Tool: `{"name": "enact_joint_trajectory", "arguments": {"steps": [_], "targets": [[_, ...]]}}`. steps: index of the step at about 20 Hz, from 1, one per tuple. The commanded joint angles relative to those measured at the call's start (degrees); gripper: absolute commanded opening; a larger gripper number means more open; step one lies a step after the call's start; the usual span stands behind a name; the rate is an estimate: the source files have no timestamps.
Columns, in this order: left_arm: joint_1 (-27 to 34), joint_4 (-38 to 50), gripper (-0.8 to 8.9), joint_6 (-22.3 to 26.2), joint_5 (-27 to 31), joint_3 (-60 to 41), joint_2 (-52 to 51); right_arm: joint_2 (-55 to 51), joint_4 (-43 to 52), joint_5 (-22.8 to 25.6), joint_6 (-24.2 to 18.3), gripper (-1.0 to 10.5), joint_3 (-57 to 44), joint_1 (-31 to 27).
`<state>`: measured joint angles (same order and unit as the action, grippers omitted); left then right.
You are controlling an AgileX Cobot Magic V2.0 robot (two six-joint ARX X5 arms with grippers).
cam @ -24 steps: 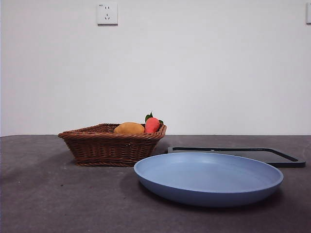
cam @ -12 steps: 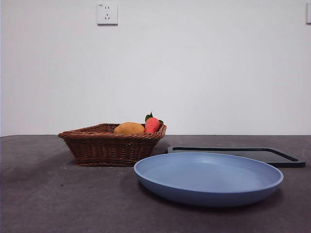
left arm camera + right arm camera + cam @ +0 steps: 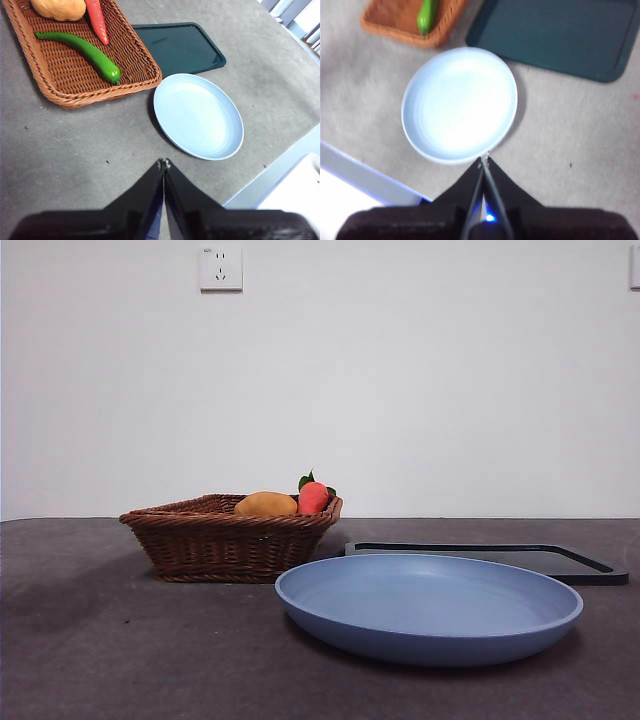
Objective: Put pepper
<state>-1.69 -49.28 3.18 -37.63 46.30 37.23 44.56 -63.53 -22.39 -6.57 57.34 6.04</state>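
Observation:
The pepper (image 3: 85, 48), long, glossy and green, lies inside the wicker basket (image 3: 72, 92); the right wrist view shows only its end (image 3: 426, 15), and in the front view the basket (image 3: 225, 545) wall hides it. The empty blue plate (image 3: 430, 605) (image 3: 197, 115) (image 3: 460, 102) sits beside the basket. My left gripper (image 3: 163, 162) hangs shut high over the table, short of basket and plate. My right gripper (image 3: 484, 160) is also shut, high above the plate's near rim. Neither holds anything.
In the basket also lie a yellow-orange fruit (image 3: 266, 504) (image 3: 59, 7) and a red-orange fruit (image 3: 313, 497) (image 3: 97, 20). A dark tray (image 3: 500, 558) (image 3: 180, 47) (image 3: 560, 35) rests behind the plate. The table's edge (image 3: 270, 170) runs close to the plate.

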Motion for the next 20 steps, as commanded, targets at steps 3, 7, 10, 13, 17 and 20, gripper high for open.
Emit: {"name": "enact_joint_trajectory", "arguments": {"steps": [3,7,10,13,17,20], "targets": [[-0.2,1.0,2.48,1.2,0.2,0.9,0.2,0.4,0.5,0.0,-1.2,1.0,1.0,0.2],[-0.2,1.4,3.69,0.9,0.1,0.9,0.2,1.3,0.4,-0.1,1.9,3.5,1.0,0.2],[-0.2,1.4,3.69,0.9,0.0,0.9,0.2,3.2,0.4,-0.2,2.1,3.5,1.0,0.2],[-0.2,1.6,3.69,-0.3,-0.1,0.9,0.2,7.7,1.7,-0.2,2.3,3.5,1.0,0.2],[-0.2,1.7,3.69,-0.3,-0.3,0.9,0.2,16.9,5.7,-0.2,3.6,3.5,1.0,1.0],[-0.2,1.7,3.68,-0.3,-0.3,0.9,0.2,24.3,9.7,-0.1,4.0,3.5,1.0,3.3]]}}
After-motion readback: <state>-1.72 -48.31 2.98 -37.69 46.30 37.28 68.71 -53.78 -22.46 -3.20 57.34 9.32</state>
